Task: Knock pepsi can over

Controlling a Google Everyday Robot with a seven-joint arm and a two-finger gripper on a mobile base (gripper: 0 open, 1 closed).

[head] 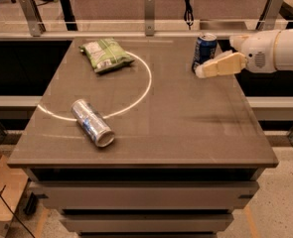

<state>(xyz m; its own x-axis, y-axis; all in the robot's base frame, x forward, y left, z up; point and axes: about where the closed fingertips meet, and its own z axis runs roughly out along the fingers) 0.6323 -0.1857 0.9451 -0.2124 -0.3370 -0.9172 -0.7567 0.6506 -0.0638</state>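
Brown desk [185,133]: the pepsi can [204,49] stands upright toward 1 o'clock. The gripper [209,70] sits about level with the can's top, at its 4 o'clock side, touching or nearly so, likely set for a sideways shove. Whether it is apart or together I cannot tell.

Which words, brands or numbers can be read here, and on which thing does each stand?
None is readable for certain.
the dark blue can: white lettering, too blurred.
the green bag: pale label, too blurred.
the silver can, lying down: pale blue print, unreadable.
the gripper, close beside the dark blue can: no marking seen.
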